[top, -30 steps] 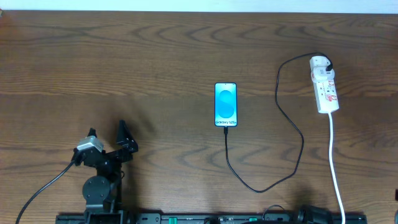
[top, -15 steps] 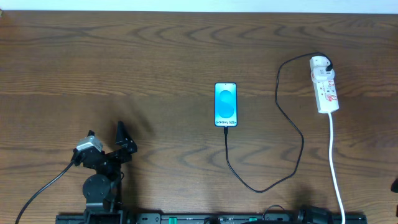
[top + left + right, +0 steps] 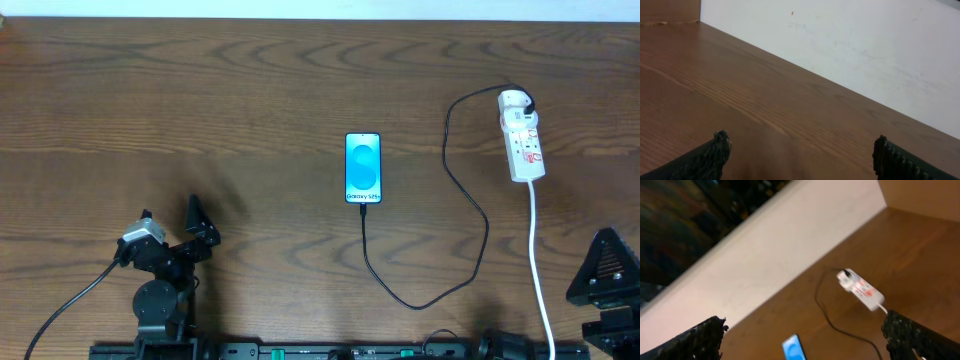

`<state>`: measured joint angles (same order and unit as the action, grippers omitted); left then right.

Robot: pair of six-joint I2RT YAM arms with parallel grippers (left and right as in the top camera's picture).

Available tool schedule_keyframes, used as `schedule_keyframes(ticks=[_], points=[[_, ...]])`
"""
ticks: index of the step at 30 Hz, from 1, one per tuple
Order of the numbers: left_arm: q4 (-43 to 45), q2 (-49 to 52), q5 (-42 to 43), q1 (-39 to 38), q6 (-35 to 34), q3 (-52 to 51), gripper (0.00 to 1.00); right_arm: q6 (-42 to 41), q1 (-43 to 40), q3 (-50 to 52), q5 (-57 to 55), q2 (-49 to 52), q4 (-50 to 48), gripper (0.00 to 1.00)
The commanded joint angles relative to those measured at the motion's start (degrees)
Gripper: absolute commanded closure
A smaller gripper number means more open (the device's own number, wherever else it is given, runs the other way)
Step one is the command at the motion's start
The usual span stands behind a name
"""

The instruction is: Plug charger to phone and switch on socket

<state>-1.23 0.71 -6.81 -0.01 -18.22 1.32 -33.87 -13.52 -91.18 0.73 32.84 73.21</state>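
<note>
The charger [image 3: 364, 236] appears to reach both the phone [image 3: 363, 168], midway on the surface [image 3: 250, 120], and the socket [image 3: 522, 137] at far right; only switching on looks left; the right pincer [image 3: 805, 339], jaws apart, should close first, then press a red-marked switch squarely; the left pincer [image 3: 800, 159] rests apart, idle.

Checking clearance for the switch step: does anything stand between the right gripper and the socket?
Nothing visible does. Bare table lies between the right gripper and the socket. The socket's white cord lies flat just beside that line, and the charger cable loops farther left.
</note>
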Motion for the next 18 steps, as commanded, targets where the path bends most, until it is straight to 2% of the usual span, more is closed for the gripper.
schedule_keyframes(ticks=[1, 4, 9, 15, 18], points=[[-2.2, 0.0, -1.4, 0.2, -0.1, -1.1, 0.07, 0.3, 0.2, -0.2, -2.3, -0.4, 3.0, 0.01], [-2.2, 0.0, -1.4, 0.2, -0.1, -1.1, 0.07, 0.3, 0.2, 0.1, -5.9, -0.3, 5.1, 0.01], [-2.2, 0.0, -1.4, 0.2, -0.1, -1.1, 0.07, 1.8, 0.2, 9.2, -7.2, -0.3, 3.6, 0.01], [-2.2, 0.0, -1.4, 0.2, -0.1, -1.1, 0.07, 6.6, 0.2, 22.2, -5.9, -0.5, -3.5, 0.01], [-2.2, 0.0, -1.4, 0.2, -0.1, -1.1, 0.07, 10.0, 1.5, 31.6, -2.9, -4.5, -11.9, 0.01]])
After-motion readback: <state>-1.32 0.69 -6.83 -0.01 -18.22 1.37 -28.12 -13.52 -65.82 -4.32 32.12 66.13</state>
